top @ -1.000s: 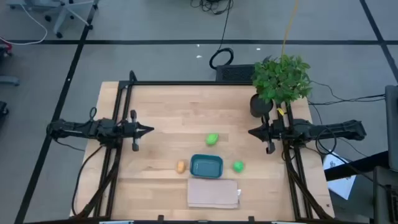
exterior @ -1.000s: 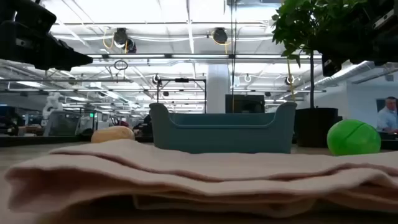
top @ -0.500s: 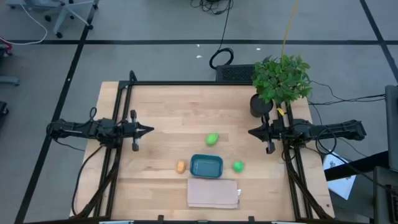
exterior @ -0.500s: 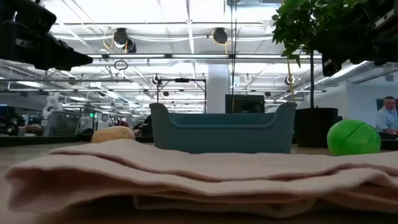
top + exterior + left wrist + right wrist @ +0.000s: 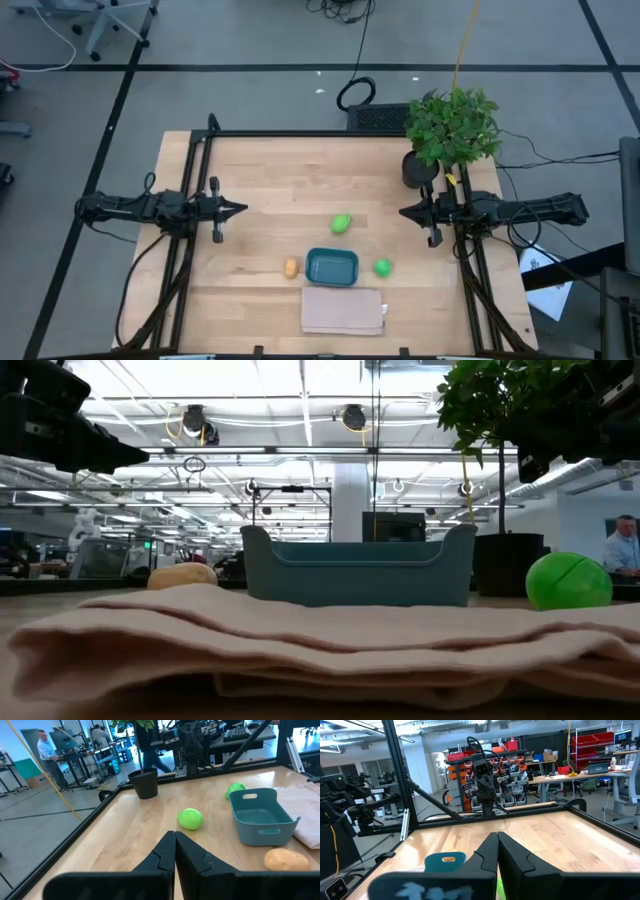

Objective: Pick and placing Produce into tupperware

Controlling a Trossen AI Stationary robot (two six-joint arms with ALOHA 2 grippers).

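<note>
High view first: the small shallow teal-blue plastic tupperware (image 5: pixel 332 266) is seen sitting on the light wooden table (image 5: pixel 260 180), toward the near edge, with nothing visible inside it. The three produce pieces are all laid out around it, none touching. The lime-green rounded piece (image 5: pixel 341 223) is placed a bit beyond the container, the smaller bright green ball (image 5: pixel 382 267) just beside it on the right arm's side, and the small yellow-orange piece (image 5: pixel 290 267) just beside it on the left arm's side. A flat tan folded cloth (image 5: pixel 342 309) is spread right next to the tupperware at the table's near edge. A leafy potted plant (image 5: pixel 451 128) is parked at the far right corner. The left gripper (image 5: pixel 240 209) is held over the left side of the table, well apart from everything, fingers pressed together. The right gripper (image 5: pixel 404 212) is held over the right side, near the plant pot, and its fingers are pinched closed too.
</note>
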